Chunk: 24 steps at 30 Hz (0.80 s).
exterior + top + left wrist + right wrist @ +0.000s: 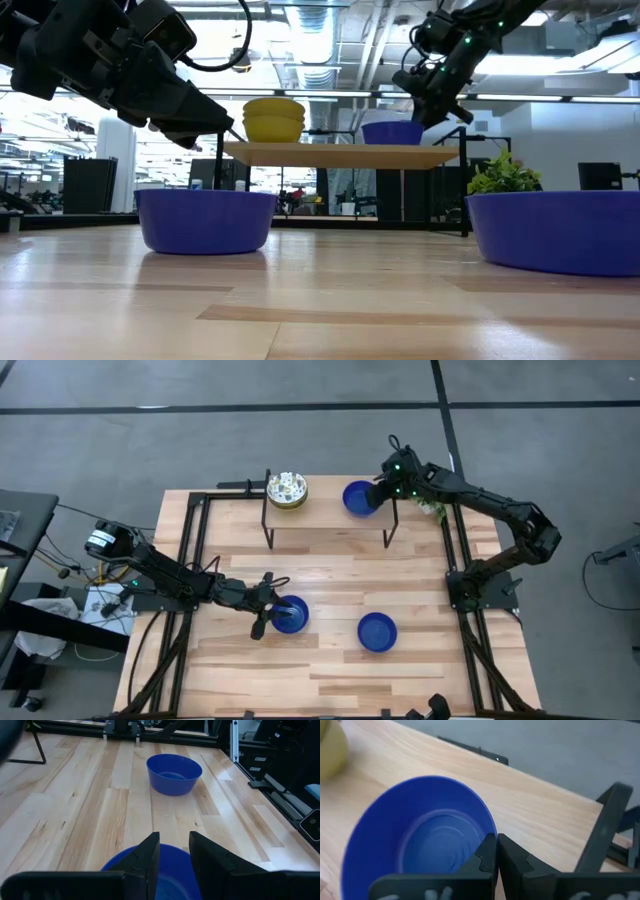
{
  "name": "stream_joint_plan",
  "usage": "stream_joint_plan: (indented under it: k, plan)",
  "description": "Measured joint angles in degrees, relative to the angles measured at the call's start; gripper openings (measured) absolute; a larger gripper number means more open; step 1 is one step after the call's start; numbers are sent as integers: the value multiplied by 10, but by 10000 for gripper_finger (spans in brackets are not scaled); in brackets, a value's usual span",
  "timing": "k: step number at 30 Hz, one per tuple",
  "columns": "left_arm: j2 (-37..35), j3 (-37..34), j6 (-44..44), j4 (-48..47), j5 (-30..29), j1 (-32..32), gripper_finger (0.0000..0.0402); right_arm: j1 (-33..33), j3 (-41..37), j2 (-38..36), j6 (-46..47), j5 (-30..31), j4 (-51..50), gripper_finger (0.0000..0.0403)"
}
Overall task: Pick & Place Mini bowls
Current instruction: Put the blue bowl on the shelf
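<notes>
Pale wood planks make up your desk (330,570), with a small raised shelf (330,512) on black legs along its far side.

Your right jaws (497,851) are pinched shut on the rim of a glossy blue bowl (420,832), one finger inside the wall and one outside. That bowl sits on the shelf, toward its right end. Your left jaws (174,851) are part open, in the air above a second blue bowl (291,615) on the desk near the front left.

All three blue bowls are plain, round and shiny. The third blue bowl (377,631) stands alone on the desk, well to the right of the one under the left jaws. At the shelf's left end is a stack of yellowish bowls (287,491), the top one white inside with coloured speckles.

Your right arm reaches in from the desk's right edge, elbow bent back, wrist angled down over the shelf. Your left arm stretches low from the left edge, nearly level, toward the desk's middle.
</notes>
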Motion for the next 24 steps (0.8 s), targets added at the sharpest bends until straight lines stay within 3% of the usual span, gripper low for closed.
stream_joint_plan:
  k: [14,24]
  plan:
    - [0,0,0,0,0,0,104,1,-3,-1,-4,-2,7,4]
    - [0,0,-5,1,0,0,104,5,-3,-1,-10,-2,7,60]
